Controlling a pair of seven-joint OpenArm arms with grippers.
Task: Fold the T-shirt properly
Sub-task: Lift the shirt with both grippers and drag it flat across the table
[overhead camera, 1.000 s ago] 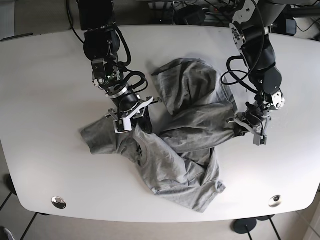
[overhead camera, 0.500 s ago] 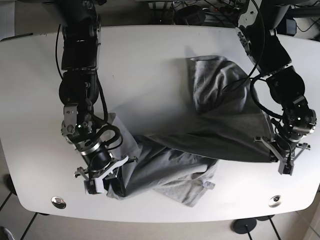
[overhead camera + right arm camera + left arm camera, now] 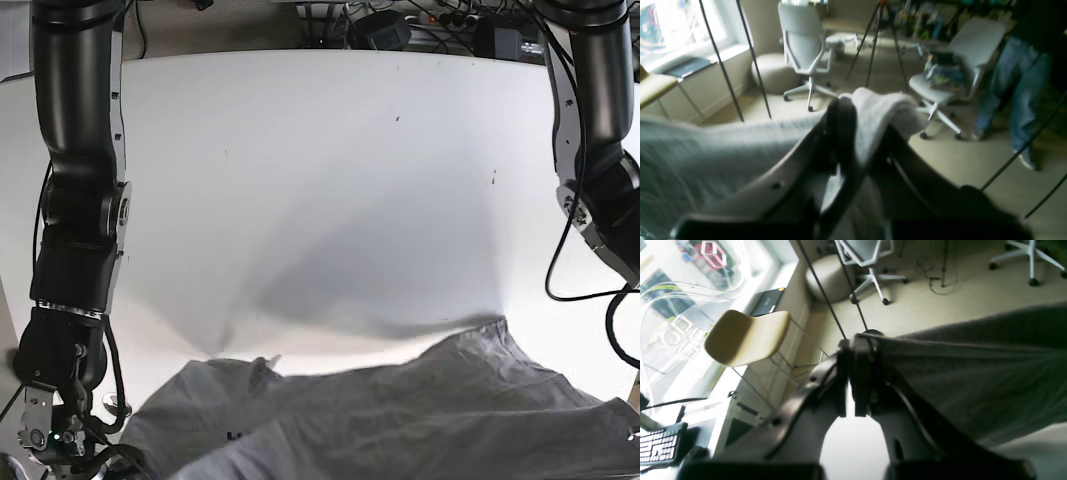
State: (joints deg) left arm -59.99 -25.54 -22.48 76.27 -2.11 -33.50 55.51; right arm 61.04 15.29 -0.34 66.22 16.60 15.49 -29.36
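The grey T-shirt hangs stretched across the bottom of the base view, lifted off the white table. In the left wrist view my left gripper is shut on an edge of the T-shirt, which runs taut to the right. In the right wrist view my right gripper is shut on a bunched fold of the T-shirt, which spreads away to the left. In the base view both grippers are past the bottom corners; only the right arm and the left arm show.
Both wrist views look out over the room: a yellow chair, a keyboard, grey office chairs, tripod legs and a person in jeans. Cables lie behind the table's far edge.
Both arms have pulled the shirt from the middle of the table toward the front edge and lifted it. It now hangs spread between the two grippers, close to the base camera.
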